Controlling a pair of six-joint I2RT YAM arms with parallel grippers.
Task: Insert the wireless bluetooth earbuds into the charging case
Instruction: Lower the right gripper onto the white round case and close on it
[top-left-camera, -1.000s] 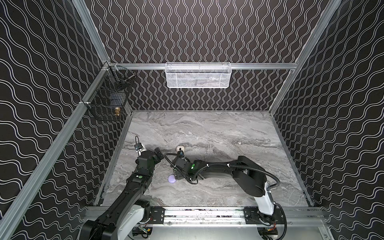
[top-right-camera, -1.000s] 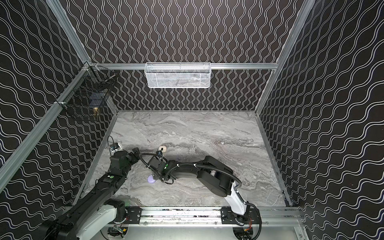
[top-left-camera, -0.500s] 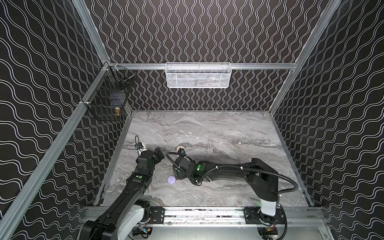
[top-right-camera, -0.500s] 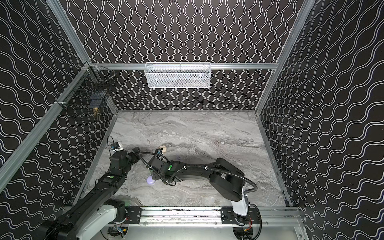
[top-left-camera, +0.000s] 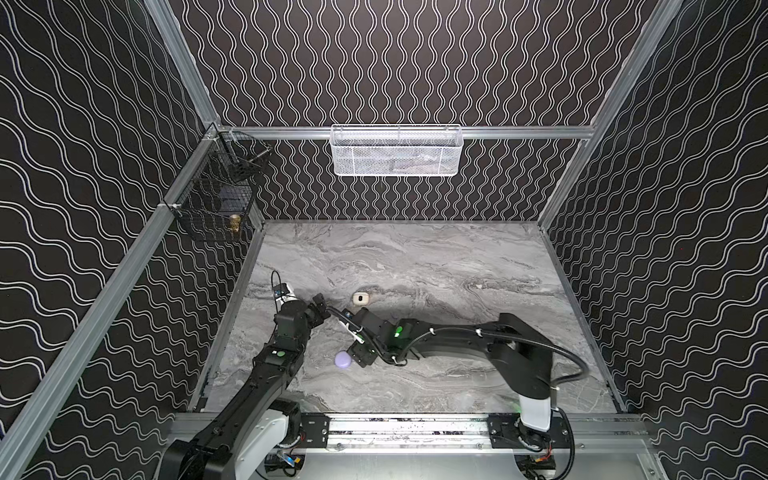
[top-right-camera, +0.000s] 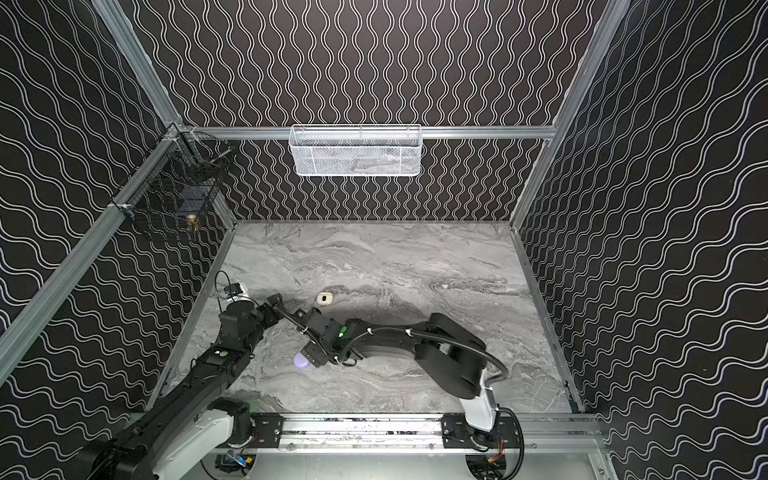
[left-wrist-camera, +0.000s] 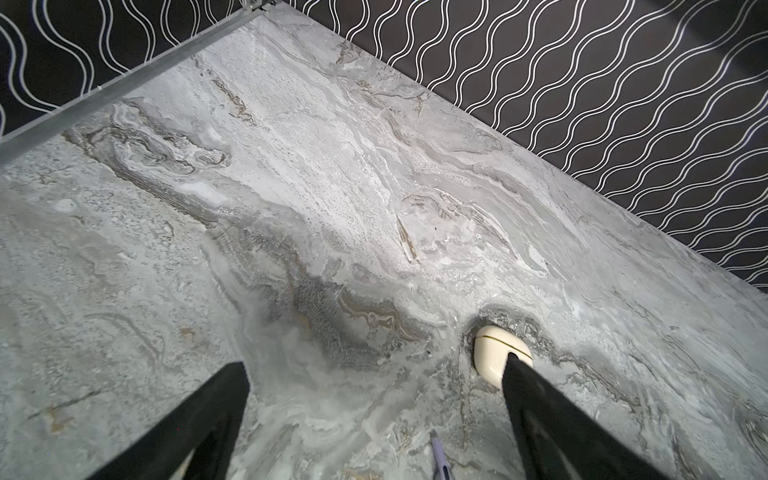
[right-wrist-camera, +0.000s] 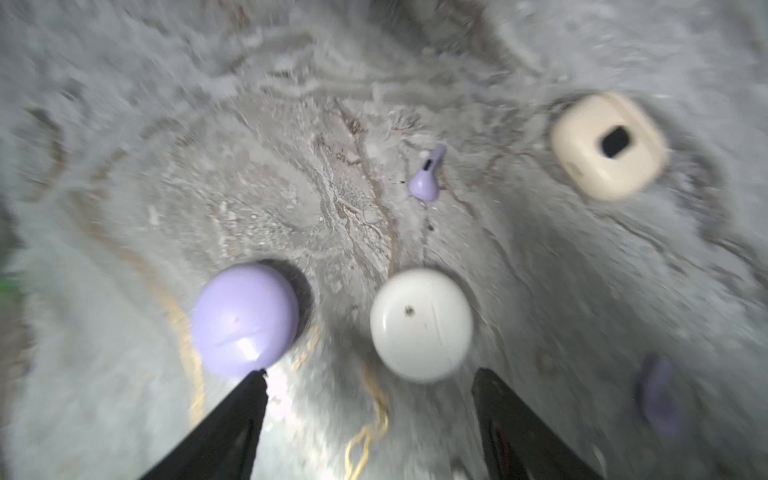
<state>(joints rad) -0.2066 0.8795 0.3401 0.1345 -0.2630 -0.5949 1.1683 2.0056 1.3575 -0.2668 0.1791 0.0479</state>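
Entry 1, left gripper (top-left-camera: 321, 306): jaws spread wide, empty, unmoved over the last second. The cream case (left-wrist-camera: 494, 353) lies just beside one finger, at the gripper's 3 o'clock in both top views.

Entry 2, lavender case (top-left-camera: 343, 360): closed, unshifted, about 6 o'clock of the cream case.

Entry 3, lavender earbud (right-wrist-camera: 426, 183): loose on the marble table (top-left-camera: 415, 257) among the cases. The second lavender earbud (right-wrist-camera: 658, 399) is blurred and also loose.

Entry 4, right gripper (right-wrist-camera: 370, 374): jaws apart, holding nothing, with the white case (right-wrist-camera: 422, 324) ahead of them. Its elbow has swung toward 3 o'clock and its wrist view is smeared.

Assessment: repositioning only. No earbud is lifted and no case is opened.
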